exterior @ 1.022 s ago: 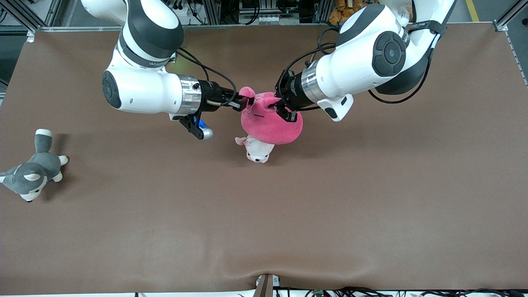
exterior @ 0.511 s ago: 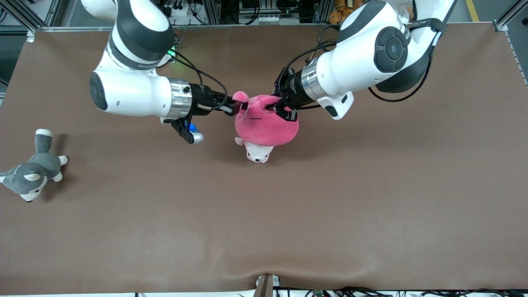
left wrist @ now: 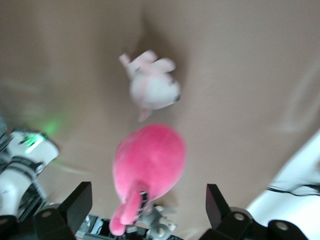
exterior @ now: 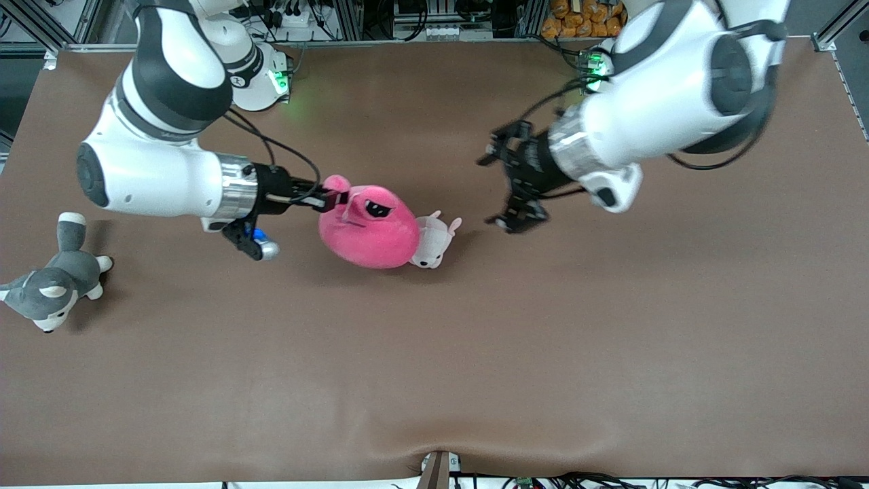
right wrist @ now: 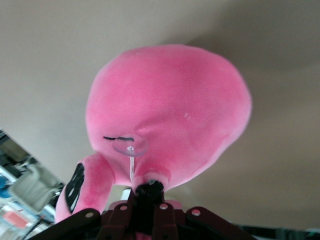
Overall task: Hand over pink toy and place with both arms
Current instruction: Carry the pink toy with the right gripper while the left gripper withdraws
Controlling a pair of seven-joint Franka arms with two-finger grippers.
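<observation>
The right gripper [exterior: 330,197] pinches the pink toy [exterior: 370,227] mid-table, clear of the edges; the left gripper [exterior: 510,178], spread, hangs apart.

**Bystanders on the table**

I count two plush toys that don't concern the job. The puppy [exterior: 433,243], white with pale pink ears, lies on the brown table [exterior: 475,353] between the right fingers [exterior: 331,201] and the left fingers [exterior: 516,219], touching neither. My left wrist view shows it [left wrist: 151,89] out ahead of the left fingers [left wrist: 80,201], flat on the cloth. The husky [exterior: 53,282], grey and white, lies on its side at the right arm's end of the table, well apart from the right fingers and much farther still from the left ones. Orange packets [exterior: 577,15] sit off the table's edge near the left arm's base.
</observation>
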